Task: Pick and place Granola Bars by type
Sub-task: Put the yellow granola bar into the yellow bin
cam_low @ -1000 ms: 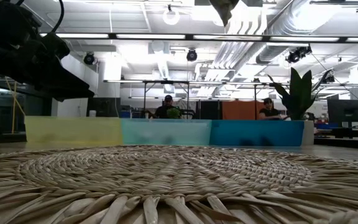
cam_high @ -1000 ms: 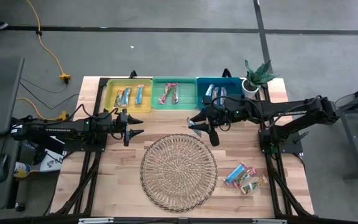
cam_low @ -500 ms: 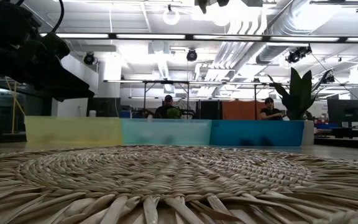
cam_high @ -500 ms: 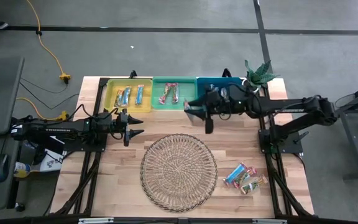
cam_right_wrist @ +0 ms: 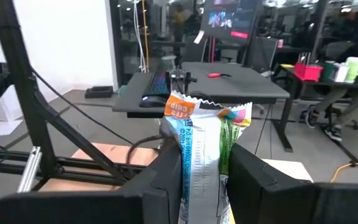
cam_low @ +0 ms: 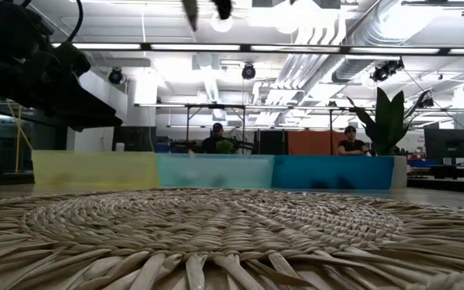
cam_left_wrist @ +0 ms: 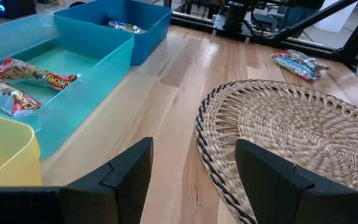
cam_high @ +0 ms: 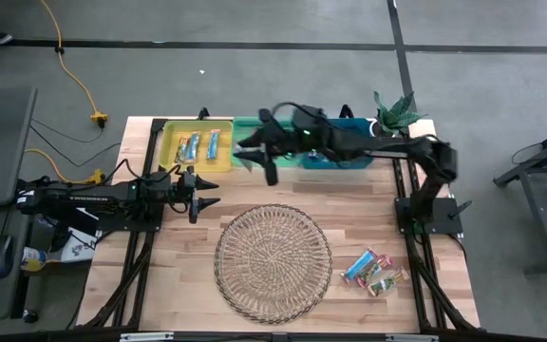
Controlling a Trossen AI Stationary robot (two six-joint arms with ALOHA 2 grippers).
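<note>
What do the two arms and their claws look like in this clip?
Both arms are dark, slim and jointed. The left arm carries white lettering along its link. The left claw has two flat, angular black fingers; the right claw has matching dark fingers. A thin cable loops over the right arm.

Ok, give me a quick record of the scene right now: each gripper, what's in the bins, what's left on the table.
right gripper: over the green bin, shut on a granola bar
left gripper: open, empty, low over the table beside the wicker mat
yellow bin: blue-wrapped bars
green bin: red-wrapped bars
blue bin: at least one bar, mostly hidden
loose bars: small pile on the table, right of the mat
mat: nothing on it
</note>
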